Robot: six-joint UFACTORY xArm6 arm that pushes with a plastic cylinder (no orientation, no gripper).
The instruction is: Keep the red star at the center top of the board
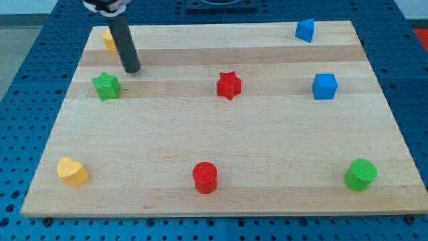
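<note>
My tip (132,69) rests on the wooden surface (221,140) near its upper-left corner; I carry no hand, only this bare rod, so nothing is held. Eight blocks lie on the surface. There is one red star (229,85), well to the view's right of my tip and slightly lower, near the middle of the upper half. One green star (105,86) sits just below-left of my tip, and one yellow block (109,39), partly hidden behind the rod, is just above-left. Two blue blocks stand far to the right: a blue cube (325,86) and a blue block (305,30) near the top edge. Far below are one yellow heart (71,171), one red cylinder (205,177) and one green cylinder (360,175).
</note>
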